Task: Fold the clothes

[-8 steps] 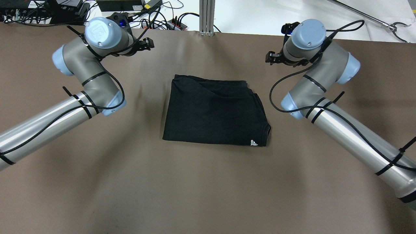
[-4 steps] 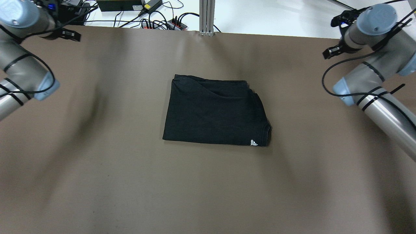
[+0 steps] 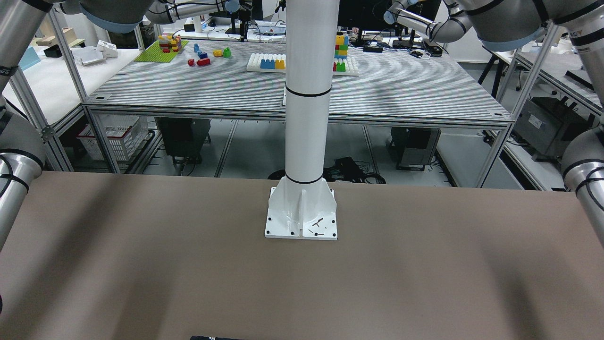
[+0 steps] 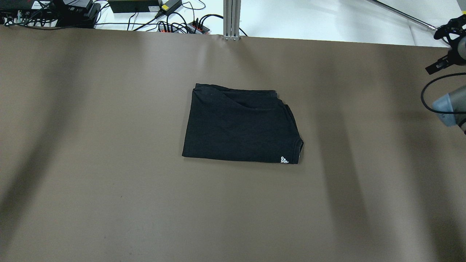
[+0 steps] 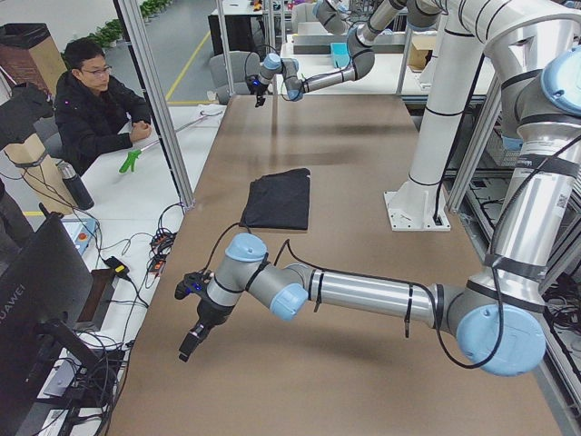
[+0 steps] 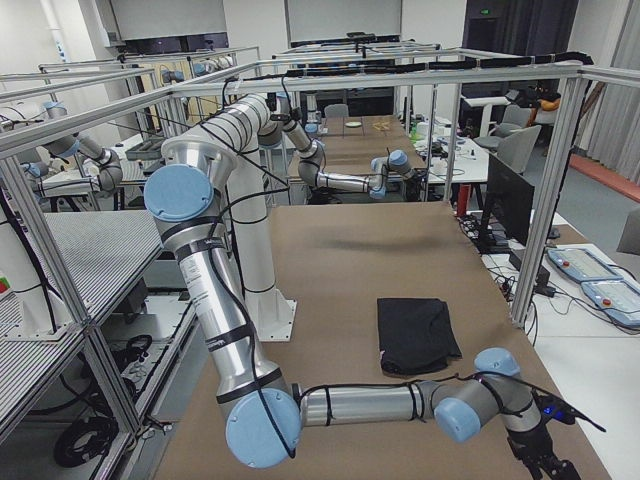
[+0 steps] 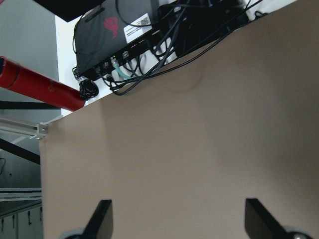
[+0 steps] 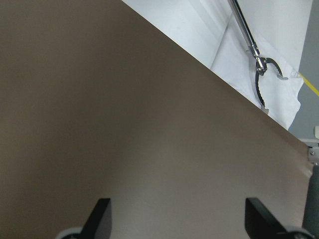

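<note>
The black cloth [image 4: 240,125] lies folded in a flat rectangle at the table's middle, with a small white logo at its near right corner. It also shows in the left side view [image 5: 280,198], in the right side view [image 6: 415,332], and as a sliver in the front view [image 3: 217,337]. My left gripper [image 7: 179,224] is open and empty over bare table near the far left corner, far from the cloth [image 5: 192,341]. My right gripper [image 8: 179,224] is open and empty near the table's far right corner [image 4: 440,64].
The white pillar base [image 3: 302,215] stands on the brown table [image 4: 109,182] on the robot's side. Cables and black boxes [image 4: 72,9] lie beyond the far edge. A metal grabber tool [image 8: 261,64] lies on white paper off the right corner. A seated person [image 5: 91,109] is beside the table.
Both arms have swung outward from beside the cloth toward the table's ends. The left arm has left the overhead view. The cloth has not moved.
</note>
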Robot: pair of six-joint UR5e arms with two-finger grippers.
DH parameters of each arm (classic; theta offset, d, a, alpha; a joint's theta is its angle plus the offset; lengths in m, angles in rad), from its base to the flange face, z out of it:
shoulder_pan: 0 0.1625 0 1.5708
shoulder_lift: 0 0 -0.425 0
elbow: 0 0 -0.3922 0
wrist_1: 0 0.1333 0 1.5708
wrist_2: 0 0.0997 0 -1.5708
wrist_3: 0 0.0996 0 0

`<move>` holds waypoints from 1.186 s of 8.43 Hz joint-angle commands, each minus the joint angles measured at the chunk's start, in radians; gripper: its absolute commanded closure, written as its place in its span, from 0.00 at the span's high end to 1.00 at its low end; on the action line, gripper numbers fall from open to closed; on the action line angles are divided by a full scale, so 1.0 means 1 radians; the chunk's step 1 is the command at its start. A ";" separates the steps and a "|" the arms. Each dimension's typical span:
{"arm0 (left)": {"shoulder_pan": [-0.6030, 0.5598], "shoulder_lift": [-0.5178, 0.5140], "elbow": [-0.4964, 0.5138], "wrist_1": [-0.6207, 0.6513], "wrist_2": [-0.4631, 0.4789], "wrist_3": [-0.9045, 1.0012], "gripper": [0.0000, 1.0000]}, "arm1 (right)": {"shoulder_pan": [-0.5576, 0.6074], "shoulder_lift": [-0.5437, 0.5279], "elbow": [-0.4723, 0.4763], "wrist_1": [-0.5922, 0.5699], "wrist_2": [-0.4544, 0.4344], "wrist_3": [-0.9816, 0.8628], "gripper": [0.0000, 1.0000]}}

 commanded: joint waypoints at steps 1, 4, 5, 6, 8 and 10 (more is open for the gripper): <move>-0.120 0.156 -0.093 0.001 -0.012 0.200 0.94 | 0.094 -0.139 0.055 0.081 0.008 -0.132 0.94; -0.125 0.236 -0.129 0.001 0.037 0.200 0.94 | 0.150 -0.175 0.085 0.043 0.014 -0.151 0.94; -0.122 0.266 -0.132 -0.004 0.098 0.199 0.94 | 0.166 -0.206 0.088 0.052 0.016 -0.151 0.94; -0.125 0.276 -0.151 -0.005 0.108 0.193 0.94 | 0.176 -0.232 0.102 0.058 0.016 -0.151 0.94; -0.178 0.320 -0.248 -0.001 0.090 0.208 0.94 | 0.180 -0.278 0.168 0.046 0.014 -0.149 0.94; -0.203 0.342 -0.262 -0.005 0.087 0.215 0.94 | 0.196 -0.301 0.171 0.055 0.014 -0.149 0.94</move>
